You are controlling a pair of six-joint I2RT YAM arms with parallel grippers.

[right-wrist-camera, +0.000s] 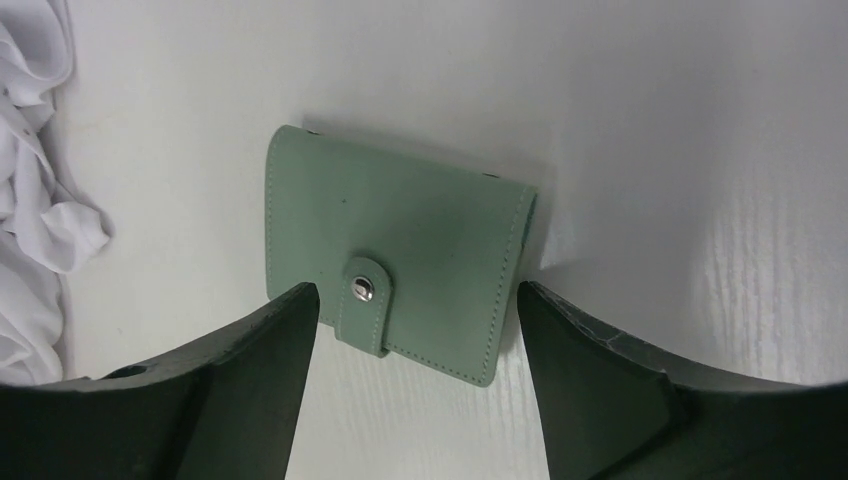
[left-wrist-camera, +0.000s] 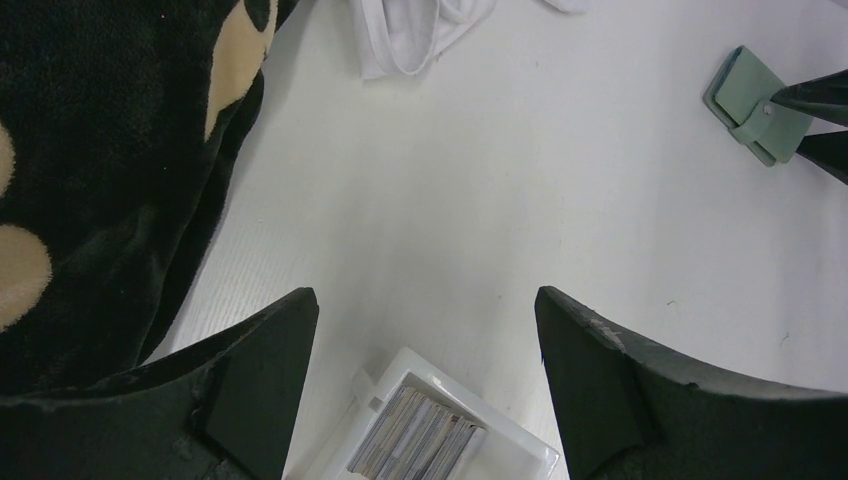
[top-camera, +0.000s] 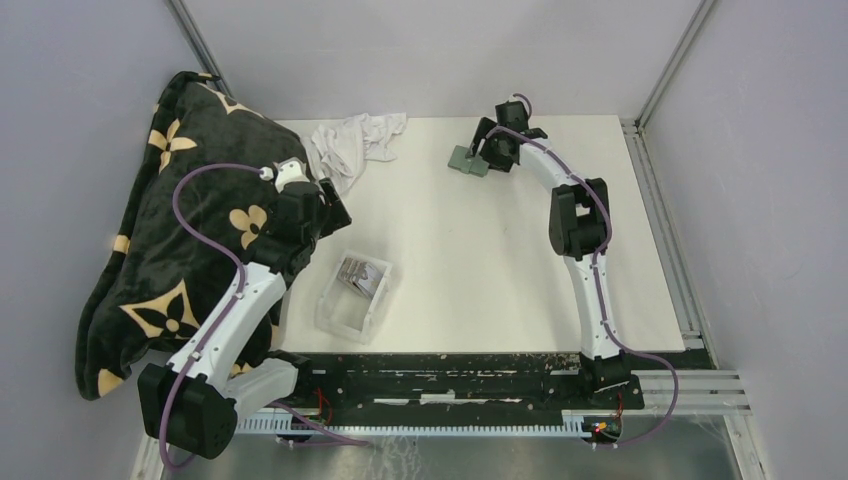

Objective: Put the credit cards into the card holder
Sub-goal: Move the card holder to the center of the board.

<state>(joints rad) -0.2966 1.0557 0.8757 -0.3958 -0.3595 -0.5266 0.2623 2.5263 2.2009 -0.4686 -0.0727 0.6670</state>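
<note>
The card holder (right-wrist-camera: 400, 250), a grey-green wallet, lies closed and flat on the white table with its snap tab fastened. It also shows at the far middle in the top view (top-camera: 465, 161) and in the left wrist view (left-wrist-camera: 752, 103). My right gripper (right-wrist-camera: 415, 300) is open, its jaws on either side of the holder's near edge, not gripping it. The credit cards (left-wrist-camera: 418, 442) lie stacked in a clear plastic tray (left-wrist-camera: 510, 435); they also show in the top view (top-camera: 360, 274). My left gripper (left-wrist-camera: 425, 310) is open and empty, above the table just beyond the tray.
A black blanket with tan flower motifs (top-camera: 170, 230) is heaped along the left side. A crumpled white cloth (top-camera: 355, 140) lies at the back, left of the card holder. Grey walls enclose the table on three sides.
</note>
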